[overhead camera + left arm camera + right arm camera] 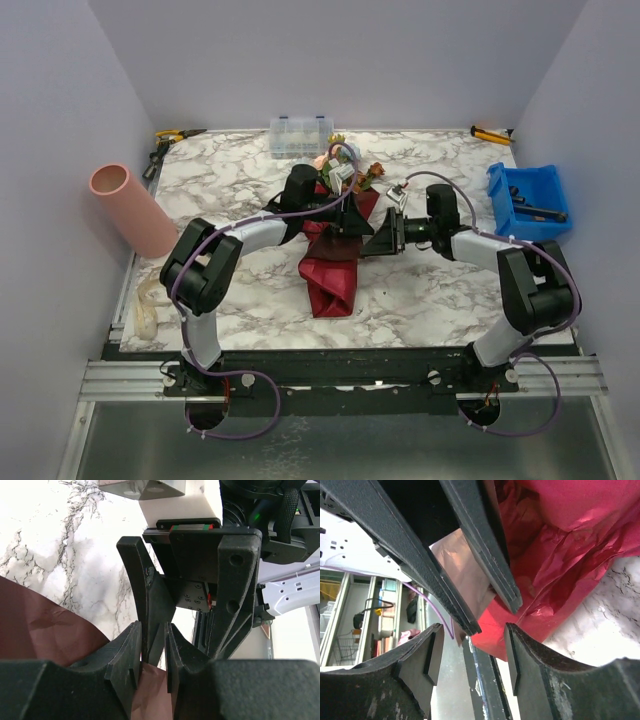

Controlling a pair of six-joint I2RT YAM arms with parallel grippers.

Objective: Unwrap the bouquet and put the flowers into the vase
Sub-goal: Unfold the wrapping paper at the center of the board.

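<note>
1. The bouquet (pixel 335 262) lies mid-table (pixel 230 170), its middle hidden under both arms.
2. Its long axis runs near to far, with the flowers (pixel 350 168) at the far end.
3. The left gripper (pixel 152 645) is part open around the maroon sheet (pixel 40 630); the right gripper (pixel 472 640) has its jaws apart just beside it.
4. The vase (pixel 130 208) lies tilted at the left edge, and the blue bin (pixel 500 195) stands far right.

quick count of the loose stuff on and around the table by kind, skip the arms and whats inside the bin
vase: 1
bouquet: 1
clear box: 1
blue bin: 1
hand tools: 3 (pliers, yellow tool, dark tool)
ribbon: 1
total: 8
</note>
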